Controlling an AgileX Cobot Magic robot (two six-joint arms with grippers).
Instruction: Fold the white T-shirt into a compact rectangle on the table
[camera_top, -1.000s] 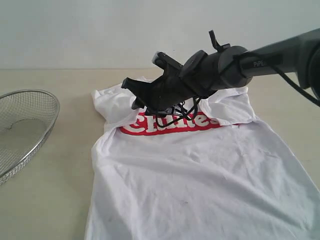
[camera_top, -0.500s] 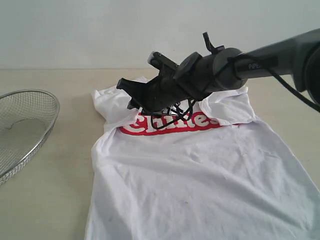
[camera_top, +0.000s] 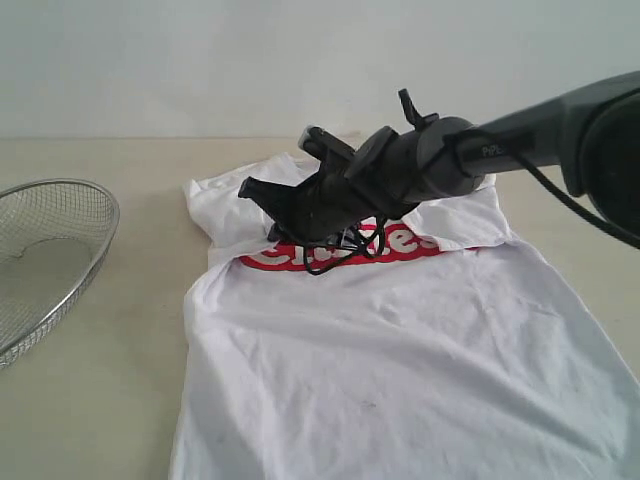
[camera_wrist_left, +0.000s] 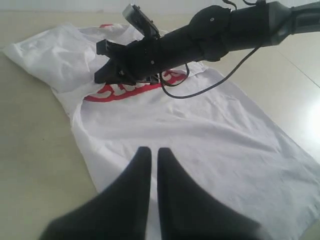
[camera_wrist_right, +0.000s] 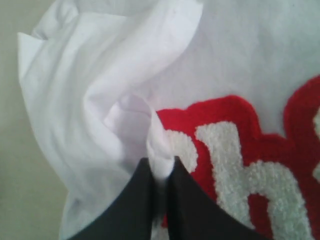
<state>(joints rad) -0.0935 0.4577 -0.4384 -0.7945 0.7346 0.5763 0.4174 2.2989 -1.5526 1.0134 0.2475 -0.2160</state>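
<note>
The white T-shirt (camera_top: 400, 350) lies spread on the beige table (camera_top: 110, 390), its red band of white lettering (camera_top: 400, 243) partly covered by my right arm. My right gripper (camera_top: 262, 203) reaches across to the shirt's left shoulder and is shut on a pinched fold of white cloth (camera_wrist_right: 161, 155) beside the red lettering (camera_wrist_right: 235, 165). My left gripper (camera_wrist_left: 154, 152) hovers over the shirt's lower part (camera_wrist_left: 200, 135), its two fingers pressed together with nothing between them. The left gripper is out of the exterior view.
A round wire-mesh basket (camera_top: 45, 250) stands at the table's left edge. The right arm's black body and loose cable (camera_top: 400, 180) hang low over the shirt's chest. Bare tabletop shows left of the shirt and behind it.
My right gripper has dropped onto the shirt's left shoulder area and closed on a fold of cloth. The left gripper's earlier position is not shown.
</note>
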